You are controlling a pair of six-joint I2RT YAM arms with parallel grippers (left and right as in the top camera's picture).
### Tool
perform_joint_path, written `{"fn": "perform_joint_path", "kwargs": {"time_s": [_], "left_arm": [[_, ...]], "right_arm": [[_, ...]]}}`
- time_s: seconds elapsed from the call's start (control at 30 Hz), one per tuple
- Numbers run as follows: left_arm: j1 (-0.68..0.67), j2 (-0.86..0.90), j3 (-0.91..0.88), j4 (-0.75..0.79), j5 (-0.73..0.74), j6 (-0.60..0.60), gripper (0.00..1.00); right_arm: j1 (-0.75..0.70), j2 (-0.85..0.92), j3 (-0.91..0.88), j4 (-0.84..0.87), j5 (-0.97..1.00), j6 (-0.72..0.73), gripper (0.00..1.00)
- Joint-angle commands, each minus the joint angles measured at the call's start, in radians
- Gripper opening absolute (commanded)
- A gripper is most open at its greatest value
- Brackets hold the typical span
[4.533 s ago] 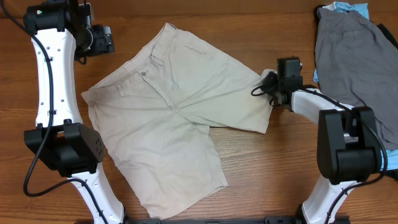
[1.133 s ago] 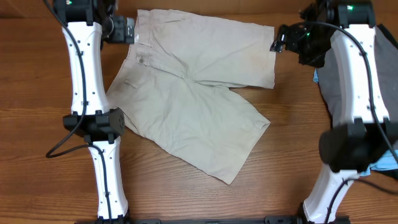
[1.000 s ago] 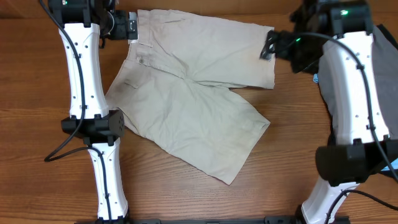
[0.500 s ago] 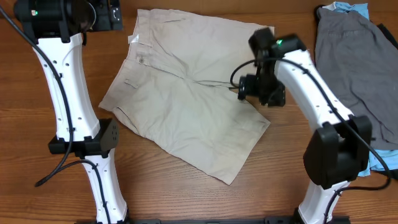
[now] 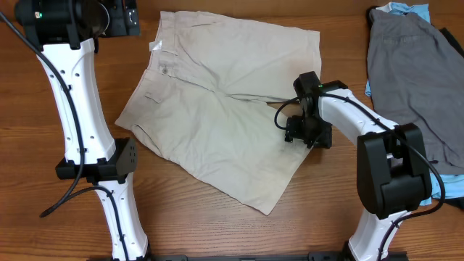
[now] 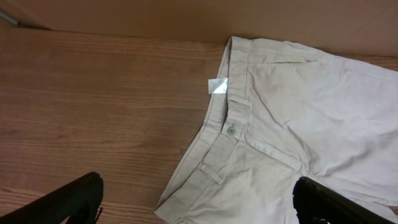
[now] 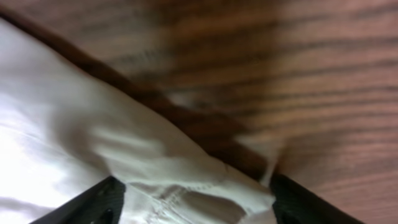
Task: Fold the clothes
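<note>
Bare grained wood table (image 5: 341, 217) is noted along the near edge. Beige woven shorts (image 5: 217, 109) are laid flat at centre, lightly creased, with one leg angled nearward and the waistband at the far left. The right gripper (image 7: 198, 190) is spread about that leg's hem corner, not pinched. The left gripper (image 6: 198, 182) is held wide apart above the waistband, and a grey garment (image 5: 413, 65) is heaped far right.

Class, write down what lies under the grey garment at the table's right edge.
A light blue cloth peeks out past the top edge of the grey garment and near its lower right. The grey fabric covers the rest, so its full shape cannot be seen.
</note>
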Motion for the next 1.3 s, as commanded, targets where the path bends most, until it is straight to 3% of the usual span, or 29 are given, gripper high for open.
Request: {"fn": "perform_joint_path", "kwargs": {"time_s": [0.0,0.2,0.27,0.5,0.6,0.63,0.67,0.73,0.8,0.93,1.1,1.27], "left_arm": [[0.006,-0.005,0.008,-0.002,-0.012,0.011,1.00],[0.006,-0.005,0.008,-0.002,-0.008,0.011,1.00],[0.006,-0.005,0.008,-0.002,0.005,0.011,1.00],[0.006,-0.005,0.008,-0.002,0.011,0.011,1.00],[0.006,-0.005,0.008,-0.002,0.010,0.011,1.00],[0.006,-0.005,0.008,-0.002,0.010,0.011,1.00],[0.006,-0.005,0.008,-0.002,0.010,0.011,1.00],[0.006,-0.005,0.007,-0.002,0.010,0.011,1.00],[0.006,-0.006,0.008,-0.002,0.008,0.012,1.00],[0.006,-0.029,0.013,0.000,0.000,0.011,1.00],[-0.005,-0.082,0.013,-0.002,0.072,-0.027,1.00],[-0.021,-0.137,0.012,-0.002,0.100,-0.062,0.98]], "right_arm": [[-0.020,-0.008,-0.031,0.069,0.020,0.011,0.69],[-0.042,-0.008,-0.054,0.113,0.022,0.029,0.20],[-0.057,-0.008,-0.054,0.115,0.032,0.029,0.11],[-0.177,-0.008,-0.054,0.146,0.035,-0.024,0.10],[-0.235,-0.008,-0.047,0.187,-0.012,-0.081,0.19],[-0.251,-0.008,-0.041,0.192,-0.037,-0.103,0.36],[-0.265,-0.008,-0.029,0.191,-0.070,-0.129,0.65],[-0.285,-0.011,0.011,0.161,-0.137,-0.158,0.81],[-0.289,-0.022,0.061,0.120,-0.165,-0.157,0.87],[-0.285,-0.093,0.198,0.001,-0.175,-0.131,0.87],[-0.277,-0.285,0.376,-0.153,-0.176,-0.068,0.91],[-0.277,-0.454,0.401,-0.211,-0.175,-0.046,0.92]]}}
